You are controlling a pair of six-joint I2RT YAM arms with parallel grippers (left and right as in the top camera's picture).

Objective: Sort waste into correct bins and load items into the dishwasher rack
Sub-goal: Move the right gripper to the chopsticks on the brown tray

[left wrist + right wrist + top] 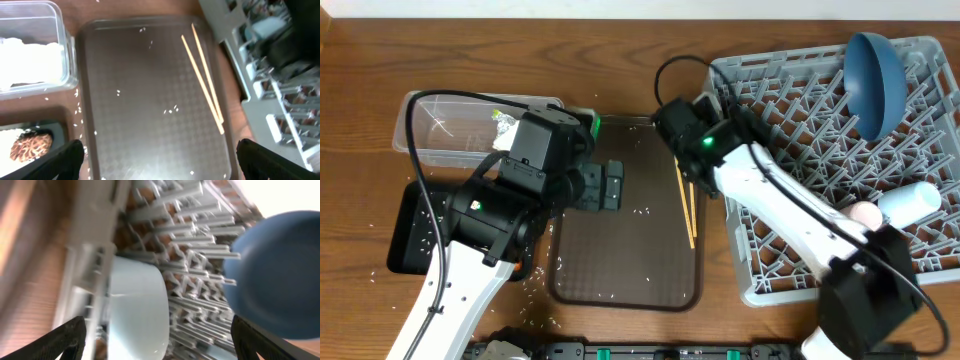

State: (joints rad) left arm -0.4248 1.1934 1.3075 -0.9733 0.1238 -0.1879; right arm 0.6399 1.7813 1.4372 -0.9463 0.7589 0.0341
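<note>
The right pincer [157,332] hangs spread wide, clasping nothing. Just beyond its tips the small light blue bowl [137,305] lies on its side among the pegs of the dishwasher rack [200,245], with the dark blue bowl [280,280] farther off. The left pincer [160,155] is likewise released above the serving tray [125,65], the two chopsticks [205,82] lying ahead of it. Racking looks nearly done, so next a pincer must come low over the thin pair and close squarely.
</note>
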